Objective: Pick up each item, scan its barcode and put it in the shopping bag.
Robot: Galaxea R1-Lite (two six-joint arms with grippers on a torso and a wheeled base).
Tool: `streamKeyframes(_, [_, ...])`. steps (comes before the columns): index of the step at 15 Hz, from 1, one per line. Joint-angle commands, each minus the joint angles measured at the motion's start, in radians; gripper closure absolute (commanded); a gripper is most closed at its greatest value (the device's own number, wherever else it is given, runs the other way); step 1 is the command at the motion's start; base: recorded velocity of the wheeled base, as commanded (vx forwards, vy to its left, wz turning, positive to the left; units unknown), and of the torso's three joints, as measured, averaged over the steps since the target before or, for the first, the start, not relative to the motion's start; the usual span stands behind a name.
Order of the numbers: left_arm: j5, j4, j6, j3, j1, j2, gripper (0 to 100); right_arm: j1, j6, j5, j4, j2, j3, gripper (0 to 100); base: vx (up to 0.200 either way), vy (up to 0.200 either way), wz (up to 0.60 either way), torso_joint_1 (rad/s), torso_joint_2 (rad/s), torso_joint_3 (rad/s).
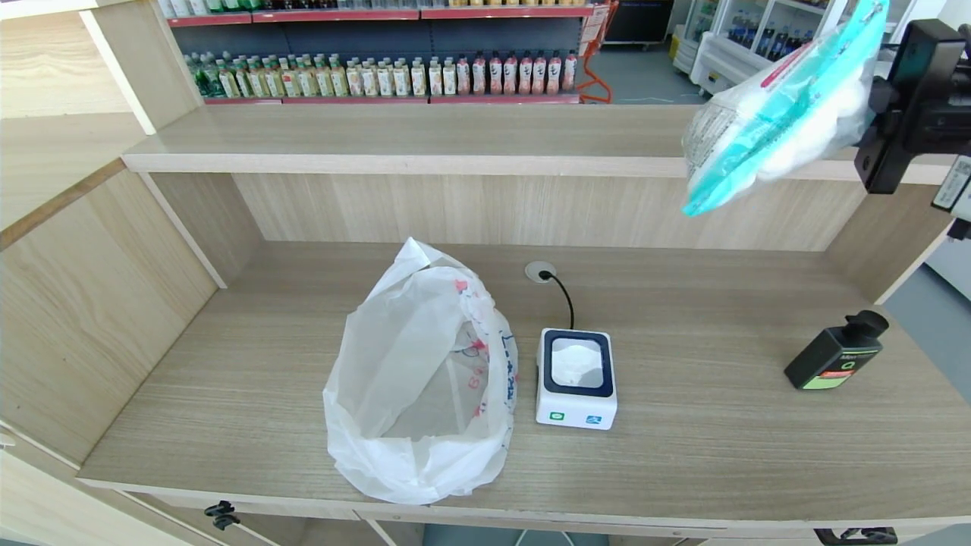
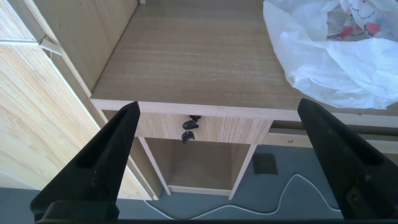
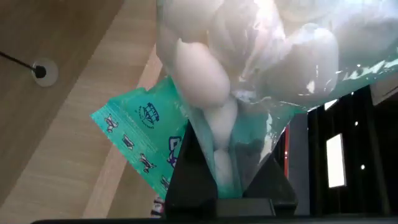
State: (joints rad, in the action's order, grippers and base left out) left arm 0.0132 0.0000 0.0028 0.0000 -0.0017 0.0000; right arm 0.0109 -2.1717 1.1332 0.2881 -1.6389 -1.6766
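Packet [image 1: 774, 114]: soft clear plastic, teal-edged, filled with white cotton balls; clamped in the right jaws above the counter's [image 1: 705, 425] right rear corner; long axis tilted.
Shopping bag [image 1: 364, 364]: thin crinkled white plastic, front edge.
Left jaws: spread apart.

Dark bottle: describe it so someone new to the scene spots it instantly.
On the wooden checkout counter, go to the right end, well past the white scanner. The bottle sits there alone. It is the only dark item: black body and cap, green label, unlike the white shopping bag.
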Motion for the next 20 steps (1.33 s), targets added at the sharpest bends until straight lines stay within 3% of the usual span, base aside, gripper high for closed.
streamKeyframes(1, [0.001, 0.000, 0.000, 0.000, 0.000, 0.002, 0, -0.077, -0.089, 0.074, 0.005, 0.047, 0.018, 100, 0.000, 0.000, 0.00, 0.000, 0.00, 0.000])
streamKeyframes(4, [0.001, 0.000, 0.000, 0.000, 0.000, 0.000, 0, -0.198, -0.174, 0.128, -0.067, 0.053, -0.023, 100, 0.000, 0.000, 0.00, 0.000, 0.00, 0.000])
streamKeyframes(9, [0.001, 0.000, 0.000, 0.000, 0.000, 0.002, 0, -0.200, -0.384, 0.249, -0.225, 0.039, -0.034, 100, 0.000, 0.000, 0.00, 0.000, 0.00, 0.000])
streamKeyframes(13, [0.001, 0.000, 0.000, 0.000, 0.000, 0.002, 0, -0.189, -0.401, 0.319, -0.466, 0.028, -0.002, 100, 0.000, 0.000, 0.00, 0.000, 0.00, 0.000])
streamKeyframes(20, [0.001, 0.000, 0.000, 0.000, 0.000, 0.000, 0, -0.190, -0.536, 0.438, -0.472, 0.108, 0.129, 100, 0.000, 0.000, 0.00, 0.000, 0.00, 0.000])
